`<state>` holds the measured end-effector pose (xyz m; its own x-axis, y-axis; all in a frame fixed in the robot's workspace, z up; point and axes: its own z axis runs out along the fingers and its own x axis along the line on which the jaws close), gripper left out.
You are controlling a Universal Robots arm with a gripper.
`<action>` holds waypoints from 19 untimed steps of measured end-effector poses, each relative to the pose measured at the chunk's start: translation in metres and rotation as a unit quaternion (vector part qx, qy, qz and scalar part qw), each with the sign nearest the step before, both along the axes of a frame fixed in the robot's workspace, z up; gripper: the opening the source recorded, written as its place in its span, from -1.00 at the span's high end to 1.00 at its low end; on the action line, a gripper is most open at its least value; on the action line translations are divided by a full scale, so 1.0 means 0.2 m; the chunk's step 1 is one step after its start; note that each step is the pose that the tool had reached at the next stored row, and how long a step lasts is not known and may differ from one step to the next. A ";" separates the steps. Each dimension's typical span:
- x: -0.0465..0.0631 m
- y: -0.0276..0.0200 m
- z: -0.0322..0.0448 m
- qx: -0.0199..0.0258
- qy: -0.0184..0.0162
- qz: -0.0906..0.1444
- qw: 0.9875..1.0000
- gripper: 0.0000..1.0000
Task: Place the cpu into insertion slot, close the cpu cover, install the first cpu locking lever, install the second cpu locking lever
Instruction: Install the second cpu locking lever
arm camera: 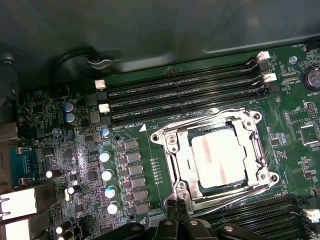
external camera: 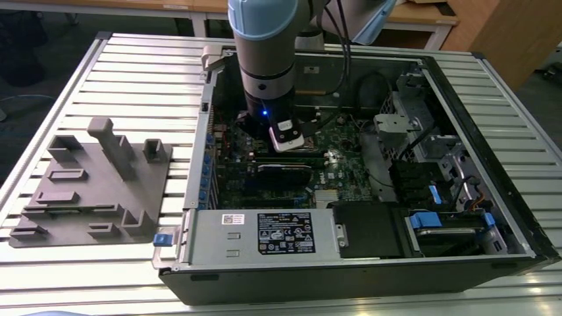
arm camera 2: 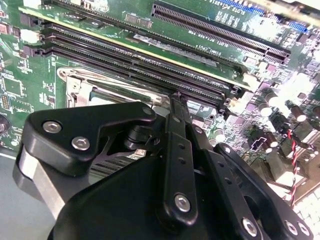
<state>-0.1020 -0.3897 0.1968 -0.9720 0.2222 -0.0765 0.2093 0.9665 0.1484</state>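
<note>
Claw (arm camera 2: 175, 102) clenched, empty, over cpu cover (arm camera: 172, 142), cpu (arm camera: 219, 159) seated beneath.

slatted metal table (external camera: 131, 72), wooden desks (external camera: 422, 16) behind

The socket area (arm camera: 217, 155) lies open from above, the cover (arm camera: 250, 131) flat around the cpu (arm camera: 220, 159). Memory slots (arm camera: 185, 95) run just beside it toward the frame's top, more slots (arm camera: 260, 212) at lower right. A row of upright capacitors (arm camera: 107, 175) stands at centre left. In the exterior view the case walls (external camera: 478, 125) hem the board; the desk (external camera: 141, 72) at upper left is open.
</note>
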 end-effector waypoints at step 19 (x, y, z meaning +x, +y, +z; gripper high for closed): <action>0.00 -0.019 0.024 0.000 0.000 0.000 1.000 0.79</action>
<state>-0.1018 -0.3934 0.2016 -0.9720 0.2222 -0.0765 0.2093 0.9665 0.1484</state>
